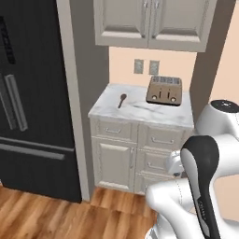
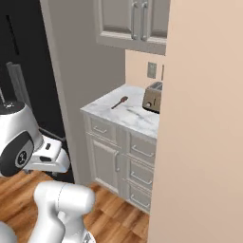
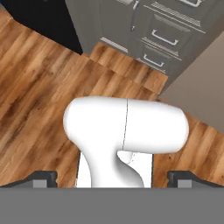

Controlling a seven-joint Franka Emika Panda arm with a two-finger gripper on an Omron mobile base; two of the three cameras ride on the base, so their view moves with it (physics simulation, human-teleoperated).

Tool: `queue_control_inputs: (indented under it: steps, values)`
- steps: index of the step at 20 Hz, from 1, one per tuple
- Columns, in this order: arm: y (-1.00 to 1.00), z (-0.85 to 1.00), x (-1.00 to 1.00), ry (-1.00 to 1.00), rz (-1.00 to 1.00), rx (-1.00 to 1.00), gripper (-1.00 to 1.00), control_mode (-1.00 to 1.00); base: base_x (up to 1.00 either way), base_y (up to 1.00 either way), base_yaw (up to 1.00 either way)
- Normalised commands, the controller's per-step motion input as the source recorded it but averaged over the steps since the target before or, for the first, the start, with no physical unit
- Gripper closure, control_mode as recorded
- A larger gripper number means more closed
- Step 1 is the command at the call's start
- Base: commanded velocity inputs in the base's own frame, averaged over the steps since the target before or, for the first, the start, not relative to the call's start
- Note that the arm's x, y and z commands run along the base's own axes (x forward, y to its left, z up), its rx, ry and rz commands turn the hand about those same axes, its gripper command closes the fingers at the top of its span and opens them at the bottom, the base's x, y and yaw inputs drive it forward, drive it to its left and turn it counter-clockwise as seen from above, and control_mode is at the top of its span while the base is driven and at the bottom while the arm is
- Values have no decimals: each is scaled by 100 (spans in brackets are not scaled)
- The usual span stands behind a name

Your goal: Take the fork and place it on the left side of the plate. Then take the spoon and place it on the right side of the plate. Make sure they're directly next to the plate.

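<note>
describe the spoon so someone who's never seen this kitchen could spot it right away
Find the small marble counter beside the black fridge. The spoon lies on its left half, left of the toaster. It is slim, brown and wooden; the toaster is boxy.

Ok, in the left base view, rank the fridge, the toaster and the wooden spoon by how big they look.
Largest to smallest as they look:
1. fridge, far the biggest, though it also stands nearer the camera.
2. toaster, at the back of the counter.
3. spoon, a thin brown sliver left of the toaster.
</note>
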Motion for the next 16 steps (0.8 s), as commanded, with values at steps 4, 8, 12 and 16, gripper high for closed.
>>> queue_control_inputs:
  steps: [4,8,12,16]
  values:
    - [0,0,0,0,0,0,-100,100,76,38,-40]
    - [0,0,0,0,0,0,-100,100,74,49,-38]
    - [0,0,0,0,0,0,-100,100,73,36,-37]
    - [0,0,0,0,0,0,-100,100,71,37,-38]
